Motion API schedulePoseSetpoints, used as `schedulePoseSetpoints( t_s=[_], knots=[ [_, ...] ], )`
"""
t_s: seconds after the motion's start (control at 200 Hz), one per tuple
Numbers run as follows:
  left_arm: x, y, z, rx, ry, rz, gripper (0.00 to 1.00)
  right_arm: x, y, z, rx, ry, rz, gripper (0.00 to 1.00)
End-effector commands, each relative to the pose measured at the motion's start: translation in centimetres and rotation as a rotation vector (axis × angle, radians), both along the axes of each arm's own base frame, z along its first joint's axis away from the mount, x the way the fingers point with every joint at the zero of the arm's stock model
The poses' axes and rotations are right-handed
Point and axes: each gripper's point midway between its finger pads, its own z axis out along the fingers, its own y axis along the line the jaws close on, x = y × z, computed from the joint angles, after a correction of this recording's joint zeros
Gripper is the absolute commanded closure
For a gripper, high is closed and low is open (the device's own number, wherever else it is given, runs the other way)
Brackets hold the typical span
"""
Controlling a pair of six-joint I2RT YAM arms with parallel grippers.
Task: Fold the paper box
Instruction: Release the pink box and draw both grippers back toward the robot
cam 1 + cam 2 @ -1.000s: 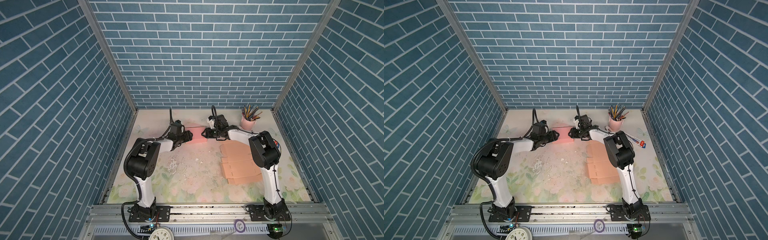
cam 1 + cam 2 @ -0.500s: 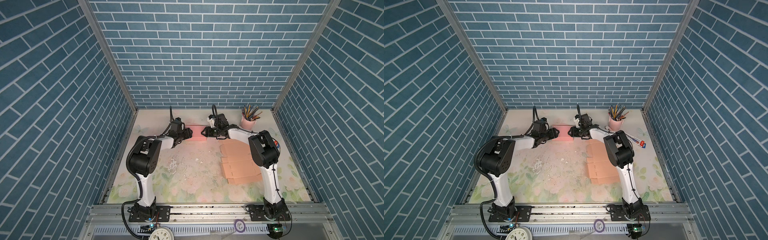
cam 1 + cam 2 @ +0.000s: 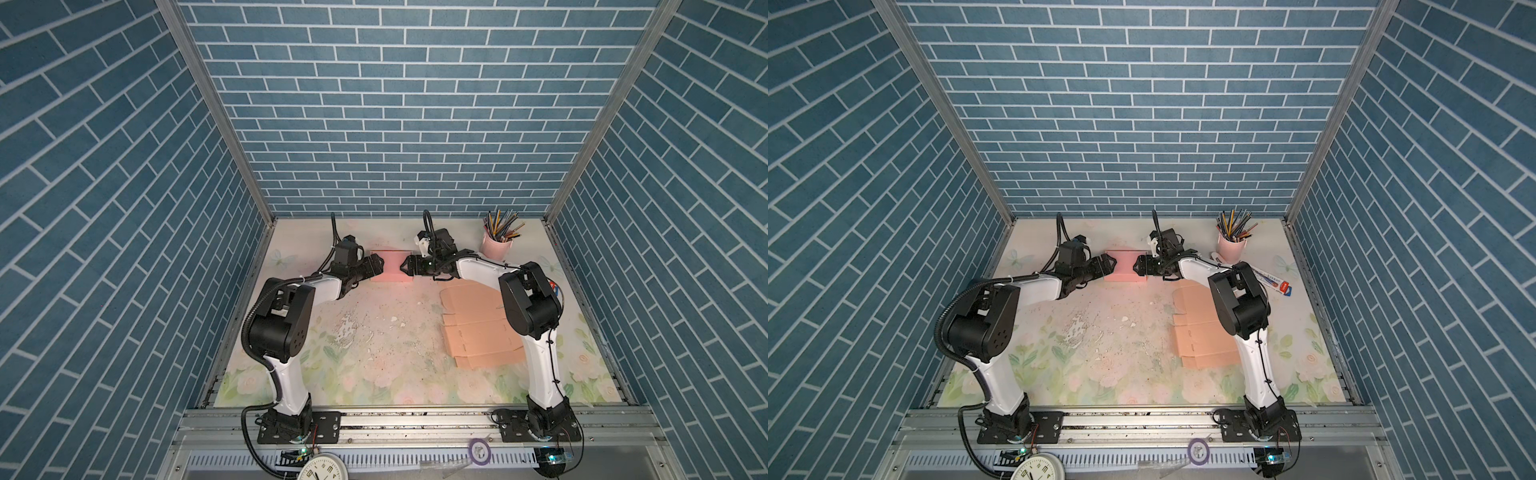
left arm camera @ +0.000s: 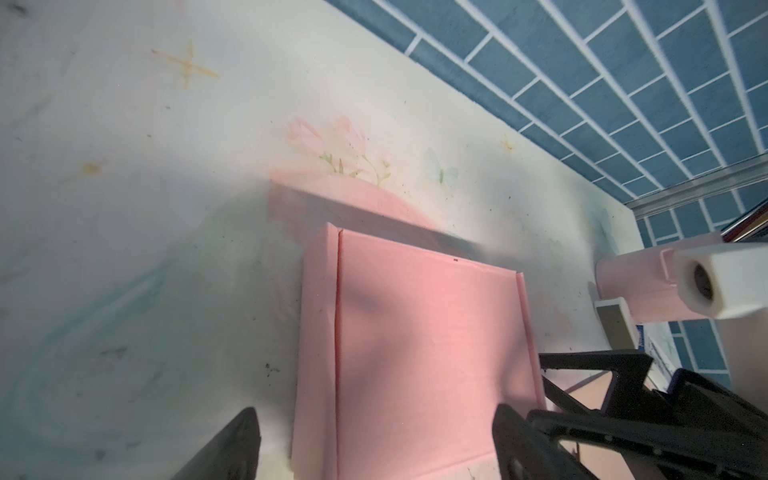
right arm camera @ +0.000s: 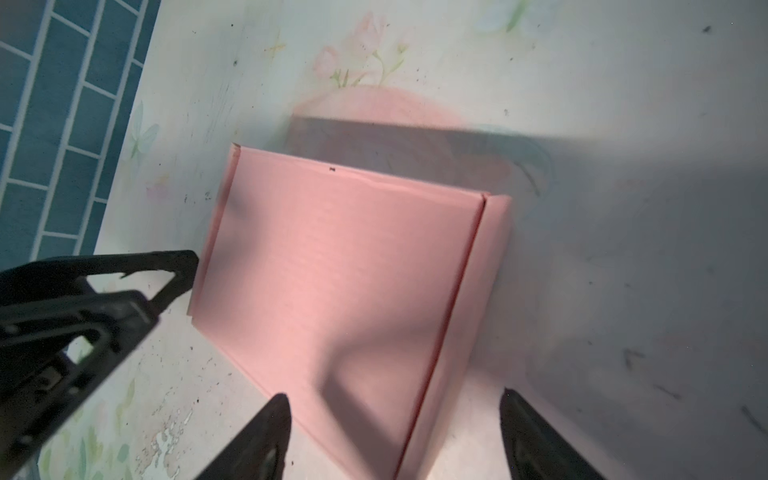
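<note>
The paper box (image 3: 390,272) (image 3: 1125,267) is a closed pink carton lying flat on the table near the back wall. My left gripper (image 3: 379,264) is at its left end and my right gripper (image 3: 405,266) at its right end, facing each other. In the left wrist view the box (image 4: 415,332) lies between the wide-spread fingers of the left gripper (image 4: 376,415), which is open. In the right wrist view one corner of the box (image 5: 353,257) reaches between the fingers of the right gripper (image 5: 395,397), also open. Neither grips it.
A stack of flat tan cardboard blanks (image 3: 478,328) lies on the right, partly under the right arm. A pink cup of pencils (image 3: 496,245) stands at the back right, with a pen (image 3: 1273,283) near it. The back wall is just behind the box.
Both grippers have opened wider at the ends of the box. The box has stayed near the back wall between them.
</note>
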Motion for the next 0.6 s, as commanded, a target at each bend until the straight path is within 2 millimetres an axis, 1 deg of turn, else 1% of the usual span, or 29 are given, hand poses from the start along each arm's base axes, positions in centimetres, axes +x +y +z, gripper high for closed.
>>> schedulePoseSetpoints(
  t_s=[0.0,0.085,0.15,0.255,0.415,0.48,0.595],
  knots=[
    [-1.2,0.2,1.6,-0.034,-0.001,-0.006,0.12,-0.2,-1.5,3.9,-0.060,-0.094,-0.020,0.19],
    [-2.6,0.0,2.2,-0.060,0.007,-0.031,0.12,-0.7,-2.4,4.9,-0.084,-0.111,-0.030,0.19],
    [-3.8,-0.1,2.8,-0.067,0.006,-0.047,0.12,-1.5,-3.1,5.3,-0.106,-0.112,-0.035,0.20],
    [-5.8,-0.4,4.0,-0.067,-0.005,-0.082,0.12,-3.2,-3.9,5.7,-0.145,-0.110,-0.032,0.22],
    [-9.1,-0.9,5.1,-0.061,-0.018,-0.130,0.12,-7.3,-5.0,5.7,-0.256,-0.088,-0.015,0.25],
    [-10.4,-1.3,5.2,-0.065,-0.022,-0.147,0.12,-9.2,-5.5,5.4,-0.307,-0.075,-0.008,0.26],
    [-12.0,-1.7,5.0,-0.070,-0.025,-0.171,0.12,-12.7,-6.8,4.7,-0.403,-0.030,-0.011,0.27]
  ],
)
